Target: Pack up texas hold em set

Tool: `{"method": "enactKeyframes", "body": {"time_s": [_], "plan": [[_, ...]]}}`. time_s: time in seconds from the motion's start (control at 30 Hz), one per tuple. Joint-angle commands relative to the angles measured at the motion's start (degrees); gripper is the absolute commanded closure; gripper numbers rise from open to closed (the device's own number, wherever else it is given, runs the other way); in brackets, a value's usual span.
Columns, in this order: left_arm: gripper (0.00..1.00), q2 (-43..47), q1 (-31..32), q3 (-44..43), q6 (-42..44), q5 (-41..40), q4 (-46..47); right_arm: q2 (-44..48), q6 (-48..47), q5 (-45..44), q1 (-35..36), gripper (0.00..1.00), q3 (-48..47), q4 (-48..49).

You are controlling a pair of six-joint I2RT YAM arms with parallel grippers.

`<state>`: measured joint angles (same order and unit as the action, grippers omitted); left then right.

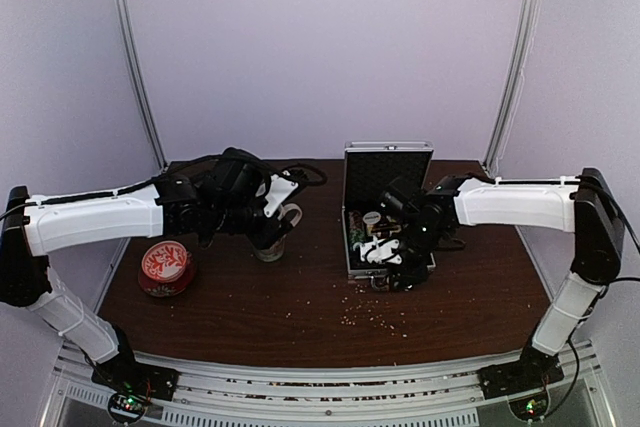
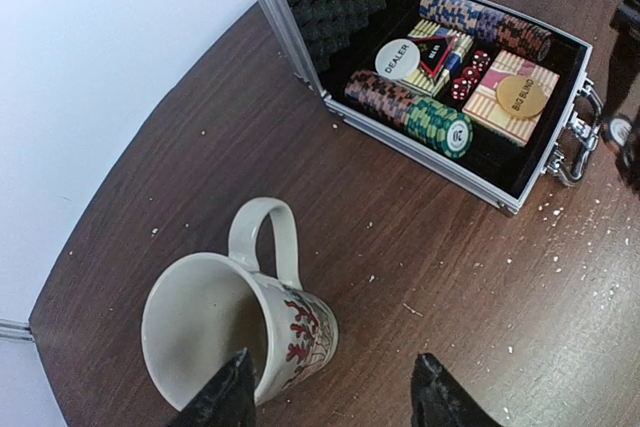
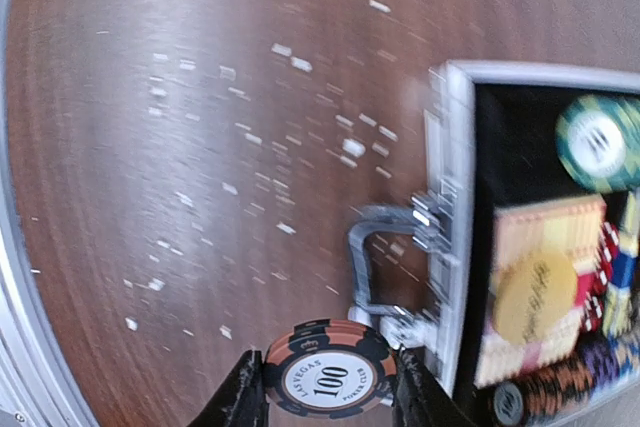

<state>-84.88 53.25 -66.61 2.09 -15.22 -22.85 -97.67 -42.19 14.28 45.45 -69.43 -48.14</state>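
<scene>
The silver briefcase (image 1: 388, 175) stands open at mid-table, lid upright. In the left wrist view its tray (image 2: 420, 142) holds rows of poker chips (image 2: 410, 112), the white dealer button (image 2: 397, 57), the blue-yellow card box (image 2: 440, 47) and red dice (image 2: 468, 75). My right gripper (image 3: 330, 387) is shut on an orange-black "100" chip (image 3: 330, 379), just outside the case's front wall (image 3: 455, 217) by the metal handle (image 3: 372, 267). My left gripper (image 2: 330, 392) is open at the white patterned mug (image 2: 290, 332), one finger over its mouth, the other over bare table.
A round red-and-white tin (image 1: 165, 267) sits at the front left. The mug (image 1: 272, 242) stands left of the case. Pale crumbs (image 1: 370, 319) are scattered over the brown table in front of the case. A "BIG BLIND" yellow disc (image 2: 521, 97) lies in the case.
</scene>
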Motion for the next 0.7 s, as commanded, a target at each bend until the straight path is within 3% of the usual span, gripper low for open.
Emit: {"method": "enactKeyframes", "body": {"time_s": [0.0,0.67], "plan": [[0.46,-0.7,0.0,-0.7,0.6,-0.4,0.3,2.7,2.2,-2.2,-5.4,0.69,-1.1,0.5],[0.46,-1.2,0.0,-0.9,0.5,-0.1,-0.1,4.3,4.2,-20.0,-10.6,0.68,7.1,14.6]]}}
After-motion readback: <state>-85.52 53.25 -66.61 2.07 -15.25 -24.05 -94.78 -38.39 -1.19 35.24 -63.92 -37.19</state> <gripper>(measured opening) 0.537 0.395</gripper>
